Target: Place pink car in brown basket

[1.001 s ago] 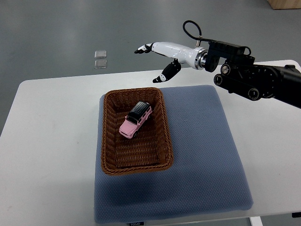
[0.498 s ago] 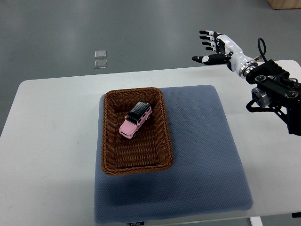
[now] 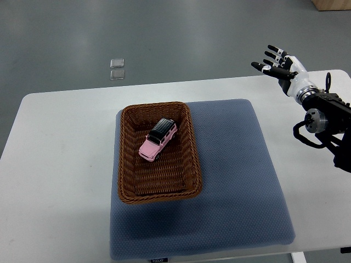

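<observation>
The pink car (image 3: 158,139), a toy with a black roof, lies inside the brown basket (image 3: 158,188), slanted across its upper half. The woven basket rests on the left part of a blue-grey mat (image 3: 236,175). My right hand (image 3: 277,63) is far off to the upper right, above the table's back edge, with its fingers spread and nothing in them. It is well apart from the basket and the car. The left arm does not show.
The white table (image 3: 60,164) carries the mat. Two small clear squares (image 3: 117,68) lie on the grey floor beyond the table's back edge. The right arm's black joints (image 3: 326,123) hang over the table's right side.
My right hand has drawn back from above the basket's far side to the upper right corner and turned palm up. The car and basket have stayed put.
</observation>
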{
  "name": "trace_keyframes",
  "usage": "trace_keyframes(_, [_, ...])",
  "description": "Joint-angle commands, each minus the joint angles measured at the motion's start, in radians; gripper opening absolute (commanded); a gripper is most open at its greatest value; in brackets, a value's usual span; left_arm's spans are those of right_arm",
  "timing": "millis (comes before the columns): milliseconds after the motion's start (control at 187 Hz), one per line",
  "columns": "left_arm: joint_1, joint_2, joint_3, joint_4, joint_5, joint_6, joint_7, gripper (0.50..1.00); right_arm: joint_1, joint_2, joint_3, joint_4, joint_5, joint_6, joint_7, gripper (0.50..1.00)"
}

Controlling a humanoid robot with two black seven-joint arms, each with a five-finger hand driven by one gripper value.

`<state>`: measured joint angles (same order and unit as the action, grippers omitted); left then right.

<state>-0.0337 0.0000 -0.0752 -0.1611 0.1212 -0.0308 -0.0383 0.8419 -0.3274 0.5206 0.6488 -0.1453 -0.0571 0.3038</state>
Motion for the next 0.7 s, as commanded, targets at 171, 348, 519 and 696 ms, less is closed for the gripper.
trace_keyframes(171, [0.0,0.0,0.0,0.0,0.0,0.0,0.0,1.0,-0.017,0.01,0.016,-0.001,0.001,-0.003,0.009,0.913])
trace_keyframes(348, [0.0,0.0,0.0,-0.002,0.0,0.0,0.0,1.0,-0.03,0.01,0.016,-0.001,0.001,-0.001,0.009,0.913])
trace_keyframes(519, [0.0,0.0,0.0,0.0,0.0,0.0,0.0,1.0,-0.043,0.011,0.016,0.0,0.001,-0.001,0.011,0.913])
trace_keyframes(696, [0.0,0.0,0.0,0.0,0.0,0.0,0.0,1.0,-0.044,0.011,0.013,0.0,0.001,0.003,0.011,0.913])
